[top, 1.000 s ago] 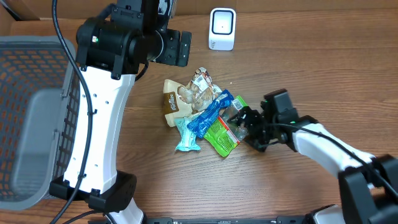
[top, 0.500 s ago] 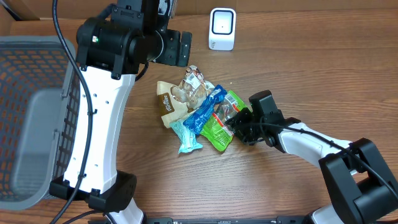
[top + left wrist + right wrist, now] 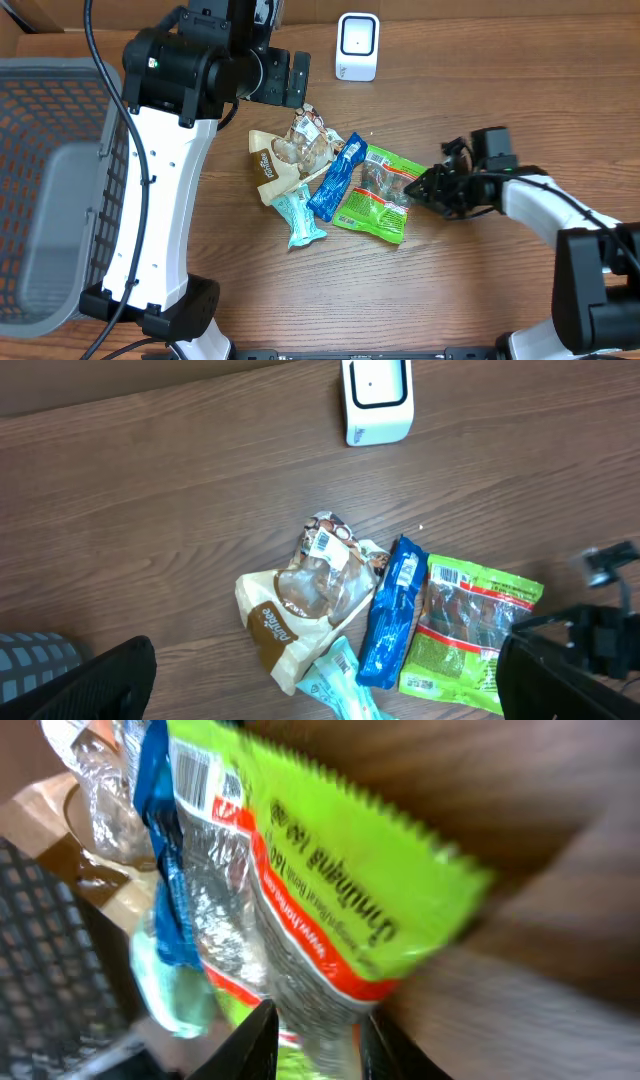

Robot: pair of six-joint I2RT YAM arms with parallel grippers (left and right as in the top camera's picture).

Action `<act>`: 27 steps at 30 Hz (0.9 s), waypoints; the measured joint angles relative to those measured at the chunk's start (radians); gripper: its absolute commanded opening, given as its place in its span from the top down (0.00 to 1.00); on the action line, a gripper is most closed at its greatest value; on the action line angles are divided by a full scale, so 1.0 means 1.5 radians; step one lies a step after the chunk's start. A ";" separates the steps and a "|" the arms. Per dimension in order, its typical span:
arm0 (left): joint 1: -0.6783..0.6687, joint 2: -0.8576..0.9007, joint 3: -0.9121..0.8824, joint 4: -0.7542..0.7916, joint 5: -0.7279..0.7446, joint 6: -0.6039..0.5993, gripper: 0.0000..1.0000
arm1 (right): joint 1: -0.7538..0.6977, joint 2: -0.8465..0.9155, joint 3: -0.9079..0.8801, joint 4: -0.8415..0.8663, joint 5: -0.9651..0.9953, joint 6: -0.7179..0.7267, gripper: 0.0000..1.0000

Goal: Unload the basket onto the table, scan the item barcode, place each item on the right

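On the wooden table, the right gripper is opening at the green packet's right edge

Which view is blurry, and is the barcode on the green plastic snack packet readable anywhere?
Right wrist view: green plastic snack packet fills the frame, smeared, its barcode soft; overhead view: sharp, evenly lit, barcode too small; left wrist view: wooden table sharp, own dark fingers out of focus.

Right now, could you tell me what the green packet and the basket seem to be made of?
The green packet: likely thin glossy plastic film; crinkled, clear window, serrated edge. The basket: probably rigid plastic or coated wire, matte grey; open lattice.
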 measured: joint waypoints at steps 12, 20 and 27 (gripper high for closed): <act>0.000 0.000 0.000 0.006 0.000 -0.003 0.01 | 0.069 0.000 0.000 0.035 0.045 -0.153 0.13; 0.000 0.000 -0.033 0.040 0.000 -0.034 0.00 | 0.163 0.033 0.011 0.097 0.101 -0.158 0.23; 0.000 0.003 -0.059 0.053 0.000 -0.039 0.00 | 0.170 0.056 0.020 0.092 0.123 -0.148 0.85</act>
